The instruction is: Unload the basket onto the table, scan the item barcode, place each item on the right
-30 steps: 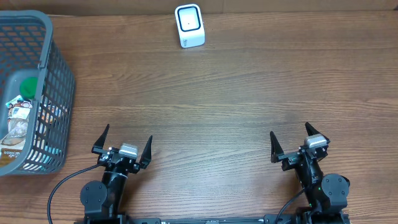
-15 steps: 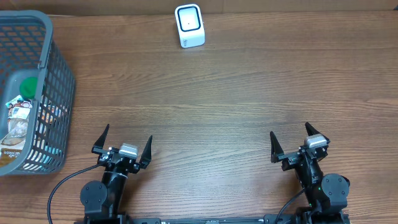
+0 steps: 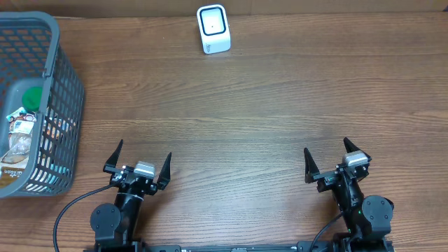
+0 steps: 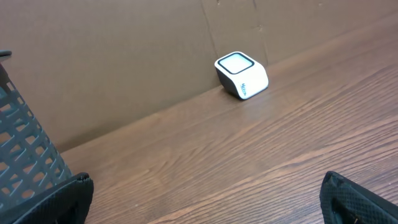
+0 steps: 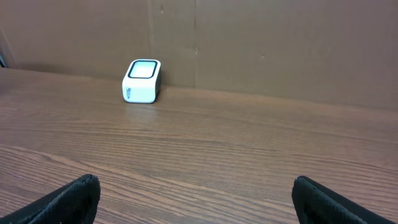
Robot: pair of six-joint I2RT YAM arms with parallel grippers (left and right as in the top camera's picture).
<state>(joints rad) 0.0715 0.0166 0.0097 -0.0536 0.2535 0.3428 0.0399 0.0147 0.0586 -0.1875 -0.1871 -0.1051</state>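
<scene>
Scanner [image 3: 213,29] is parked at the far edge of the wooden worktop [image 3: 245,105], pushed up near a brown cardboard wall [image 5: 249,43]. It's a small white box with a dark-framed window on top. A grey mesh basket [image 3: 70,98] is set at the far left, and that's where the items are found. A green cap [image 3: 31,96] and a few crinkly packets [image 3: 21,136] are piled inside, with print too small to be read. The left tool [image 3: 141,157] is seen at the near edge with its jaws spread all the way and nothing gripped between them. Same deal for the right tool [image 3: 326,150] on the other side: wide open and empty. Both are kept well apart from the scanner, and the left one is placed just off the basket's near corner. In the left wrist view the scanner is seen ahead and a bit right, with the basket wall cut off at the left edge. In the right wrist view the scanner is seen ahead and to the left.
</scene>
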